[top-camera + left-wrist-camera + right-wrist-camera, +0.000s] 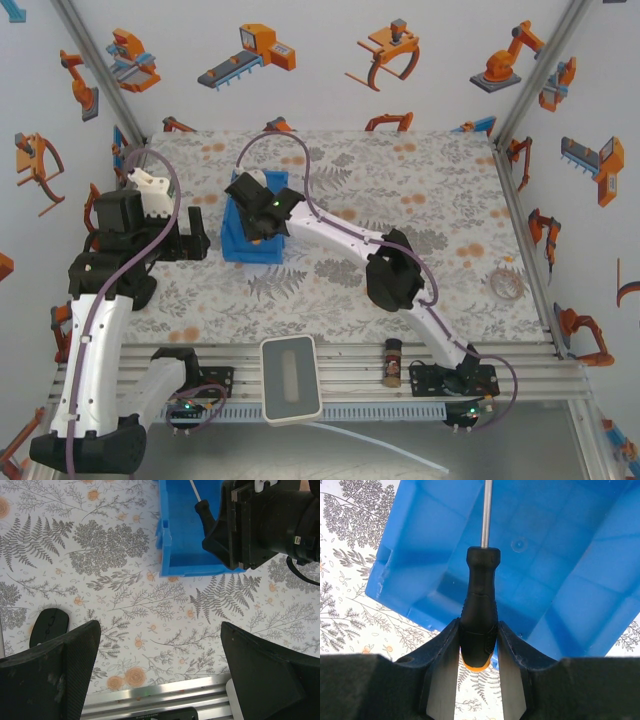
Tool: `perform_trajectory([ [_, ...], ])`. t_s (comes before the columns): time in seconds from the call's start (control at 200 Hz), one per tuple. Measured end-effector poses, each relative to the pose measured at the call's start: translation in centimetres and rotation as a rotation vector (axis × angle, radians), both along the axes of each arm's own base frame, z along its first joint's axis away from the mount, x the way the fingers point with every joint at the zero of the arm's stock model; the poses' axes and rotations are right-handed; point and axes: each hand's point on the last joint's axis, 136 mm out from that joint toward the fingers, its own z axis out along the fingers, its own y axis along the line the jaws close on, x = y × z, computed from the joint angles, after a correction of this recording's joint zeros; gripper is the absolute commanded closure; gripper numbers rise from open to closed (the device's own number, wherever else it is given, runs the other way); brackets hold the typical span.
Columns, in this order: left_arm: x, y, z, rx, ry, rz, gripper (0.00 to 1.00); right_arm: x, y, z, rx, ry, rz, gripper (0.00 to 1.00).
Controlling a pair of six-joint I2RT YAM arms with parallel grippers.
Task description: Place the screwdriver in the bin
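Since the screwdriver is pinched by its black handle between the fingers of the right tool, orange end toward the wrist and shaft pointing to 12 o'clock, it hangs above the open bin without resting in it. I judge this pose is chosen so that simply letting go would drop it between the blue walls. That tool is closed snugly on the handle. The left tool hovers wide apart with nothing in it, just at the bin's 9 o'clock in the top view, likely to stay out of the way. The bin stands at about 9 o'clock from the middle of the table, which is covered in a pale cloth printed with grey ferns and orange blossoms. A black mouse lies near the left tool. On the metal rails at the near edge, a jar sits at 5 o'clock and a white pad at 6 o'clock. The walls are white and carry orange robot cartoons.
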Motion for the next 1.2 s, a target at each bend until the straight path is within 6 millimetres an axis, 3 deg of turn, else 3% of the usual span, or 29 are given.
perform_trajectory([
  [0.23, 0.0, -0.2, 0.0, -0.007, 0.001, -0.009, 0.03, 0.2, 0.3, -0.7, 0.002, 0.001, -0.005, 0.77],
  [0.516, 0.0, -0.3, 0.0, -0.014, 0.002, -0.011, 0.03, 0.5, 0.0, -4.6, -0.047, 0.041, -0.024, 0.77],
  [0.811, 0.0, -0.3, 0.0, -0.017, 0.004, -0.01, 0.03, 1.0, -0.2, -5.1, -0.045, 0.05, -0.039, 0.76],
  [1.152, 0.0, -0.3, 0.0, -0.021, 0.004, -0.009, 0.03, 1.9, 0.2, -8.5, -0.069, 0.068, -0.049, 0.74],
  [1.202, 0.0, -0.3, 0.0, -0.022, 0.005, -0.01, 0.03, 2.1, 0.4, -8.2, -0.057, 0.063, -0.049, 0.73],
])
